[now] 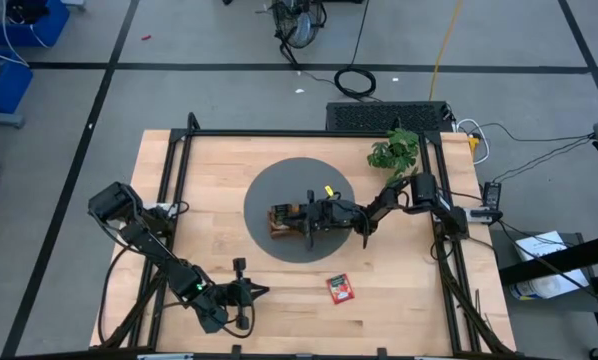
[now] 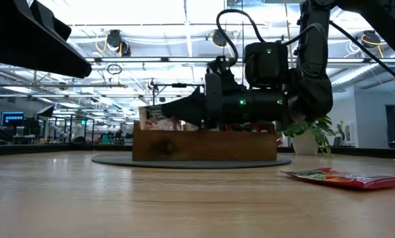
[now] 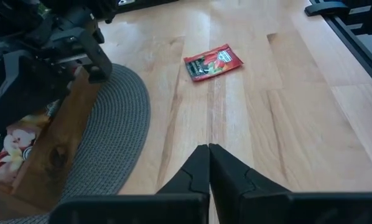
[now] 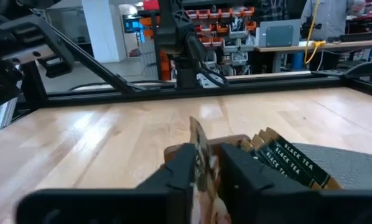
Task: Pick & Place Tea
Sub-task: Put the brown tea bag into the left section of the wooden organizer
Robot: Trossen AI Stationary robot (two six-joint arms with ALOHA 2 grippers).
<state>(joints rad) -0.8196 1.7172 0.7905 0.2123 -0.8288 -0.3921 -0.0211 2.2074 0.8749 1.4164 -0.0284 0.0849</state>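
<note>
R gripper (image 4: pixel 201 165) over tray (image 1: pixel 279 222) on mat, fingers pinching a sachet (image 4: pixel 198 146) edge-on: placing step, release appears due. L gripper (image 3: pixel 209 163) parked at near edge, fingers pressed together. Red sachet (image 1: pixel 340 288) lies loose on table; judged next pick.

One red tea sachet (image 1: pixel 340 289) lies flat on the bare bench, well apart from the others, its printed face up. The rest stand on edge in the wooden tray (image 1: pixel 277 232): dark green black-tea sachets (image 4: pixel 293 160) lean together in a row, and another sachet (image 4: pixel 200 152) stands upright between the right end effector's fingers (image 4: pixel 176 168).
</note>
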